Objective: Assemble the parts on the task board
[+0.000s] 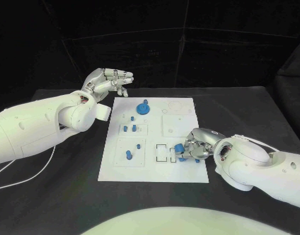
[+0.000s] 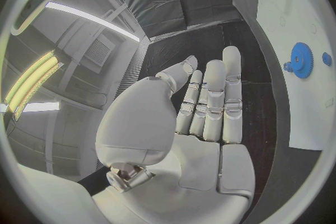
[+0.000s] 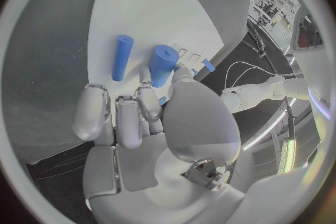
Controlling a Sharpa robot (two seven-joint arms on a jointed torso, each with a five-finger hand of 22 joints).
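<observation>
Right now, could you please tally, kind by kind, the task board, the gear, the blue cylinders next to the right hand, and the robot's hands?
Task board: 1
Blue gear: 1
Blue cylinders by the right hand, one thin and one thick: 2
Hands, left hand and right hand: 2
Total: 6

Head view: dim black surroundings, with the white board (image 1: 153, 142) brightly and evenly lit from above and soft shadows beside the arms. Wrist views: strong fisheye bending toward the circular rim; ceiling light strips (image 2: 31, 87) glare yellow-white; the nearest palm surfaces appear slightly soft
</observation>
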